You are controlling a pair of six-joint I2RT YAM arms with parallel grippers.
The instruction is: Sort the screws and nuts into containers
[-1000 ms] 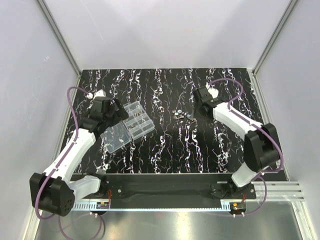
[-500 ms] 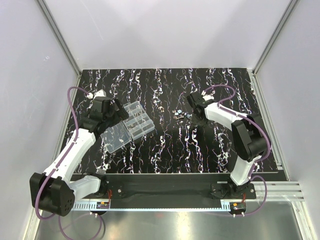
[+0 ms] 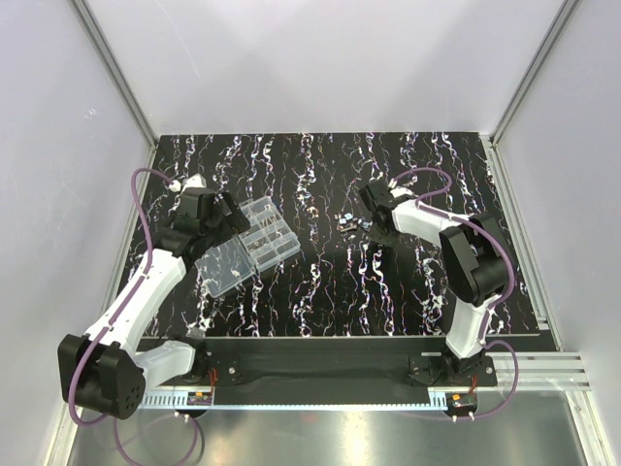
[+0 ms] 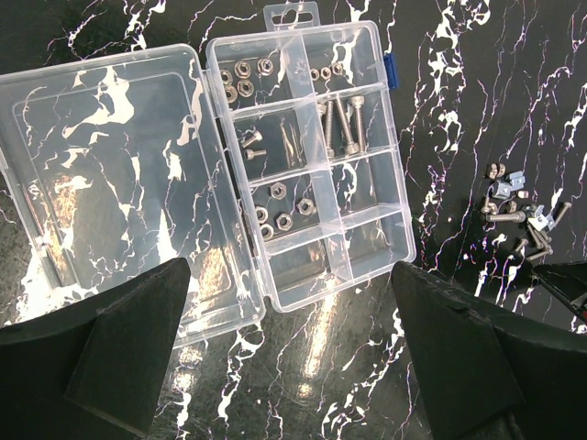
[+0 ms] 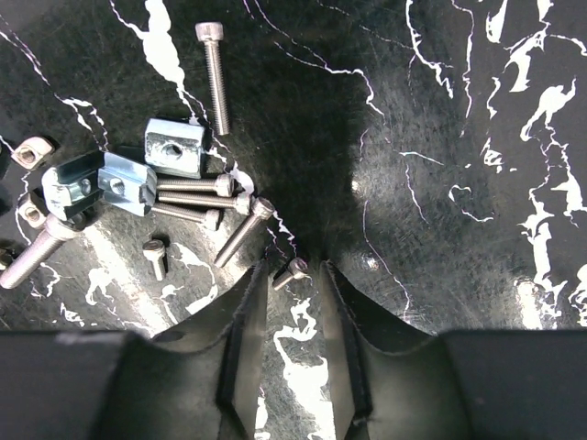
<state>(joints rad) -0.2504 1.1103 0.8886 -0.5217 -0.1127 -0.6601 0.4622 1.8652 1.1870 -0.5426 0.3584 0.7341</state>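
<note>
My right gripper hangs low over the table, its jaws narrowed round one small silvery screw that lies between the fingertips with gaps still showing. Just left of it lies a pile of longer screws and square silvery nuts. From above, the right gripper sits at the right edge of that pile. The clear box of containers lies open with its lid folded flat; nuts and screws fill some compartments. My left gripper is open above the box's left edge.
The black marbled table is walled on three sides by white panels. The box and lid lie at the left, the loose pile near the middle. Small pale nuts lie at the pile's left edge.
My right arm has come down at the pile's edge and its jaws have narrowed round the small screw. The left arm and the box have not moved.
</note>
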